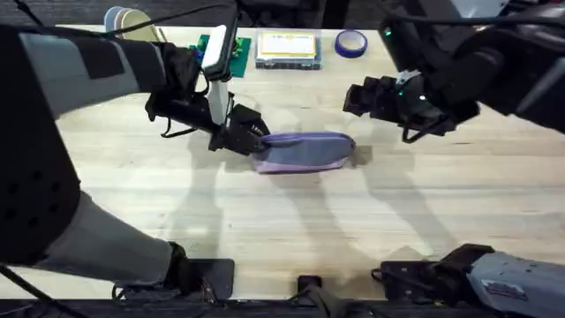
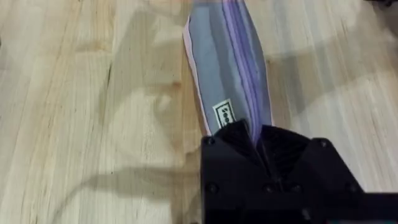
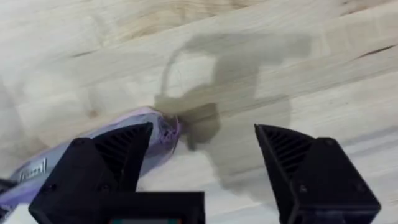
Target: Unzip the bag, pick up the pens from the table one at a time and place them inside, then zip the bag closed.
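The lavender bag lies lengthwise near the middle of the table, its zipper line running along the top. My left gripper is at the bag's left end. In the left wrist view its black fingers are shut together over the end of the zipper line, pinching the bag there. My right gripper hangs open above and to the right of the bag, apart from it. The bag's other end shows below my right gripper. The pens are out of view.
Along the table's far edge stand a green item, a flat yellow-and-white box, a blue tape roll and stacked cups. Bare wood lies in front of the bag.
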Controlling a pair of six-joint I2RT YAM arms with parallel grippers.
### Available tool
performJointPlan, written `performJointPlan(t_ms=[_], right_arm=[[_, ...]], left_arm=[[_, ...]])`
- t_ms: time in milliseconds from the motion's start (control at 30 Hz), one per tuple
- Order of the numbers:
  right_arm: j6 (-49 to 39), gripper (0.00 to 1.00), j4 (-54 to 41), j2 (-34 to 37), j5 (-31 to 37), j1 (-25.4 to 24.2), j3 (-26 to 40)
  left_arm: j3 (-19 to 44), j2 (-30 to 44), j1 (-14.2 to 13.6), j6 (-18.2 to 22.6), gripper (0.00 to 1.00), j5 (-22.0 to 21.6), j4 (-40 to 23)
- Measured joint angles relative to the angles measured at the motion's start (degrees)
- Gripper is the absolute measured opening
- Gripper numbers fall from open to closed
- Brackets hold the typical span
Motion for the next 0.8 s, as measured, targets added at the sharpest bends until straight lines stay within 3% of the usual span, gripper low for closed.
performJointPlan(t_ms=[400,467,600,633,800], right_arm=[[-8.59,0.998,-2.37,-9.1,-6.72,4.39,0.0],[-9.38,0.998,-2.38,-10.43,-7.49,5.15,0.0],[-10.01,0.998,-2.41,-12.49,-8.41,5.68,0.0],[-10.09,0.998,-2.44,-12.72,-8.43,5.68,0.0],[-10.53,0.998,-2.49,-12.82,-8.59,5.68,0.0]], left_arm=[[-0.02,0.0,0.0,0.03,0.058,-0.02,0.0],[0.0,0.0,0.12,0.08,0.235,-0.22,-0.07],[0.0,0.0,0.71,-0.04,0.878,-0.24,-0.2],[0.0,0.0,0.76,-0.31,0.96,-0.25,-0.33],[0.0,0.0,0.81,-0.35,0.992,-0.37,-0.35]])
